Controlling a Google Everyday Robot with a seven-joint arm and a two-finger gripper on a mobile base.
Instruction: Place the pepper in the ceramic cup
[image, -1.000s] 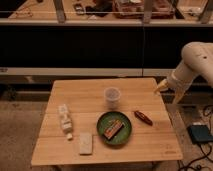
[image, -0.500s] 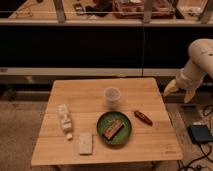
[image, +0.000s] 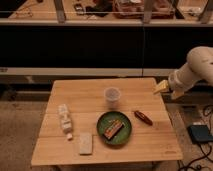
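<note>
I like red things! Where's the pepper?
The pepper lies on the table's right side, just right of the plate; the gripper hovers past that edge.

White rounded arm (image: 199, 66); pale yellowish claw (image: 168, 90) just off table (image: 85, 95) right edge.

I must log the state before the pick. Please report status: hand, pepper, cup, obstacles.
Hand past the table's right edge, apart from pepper. Pepper lies on table, right of green plate. Ceramic cup upright behind plate; nothing between them.
</note>
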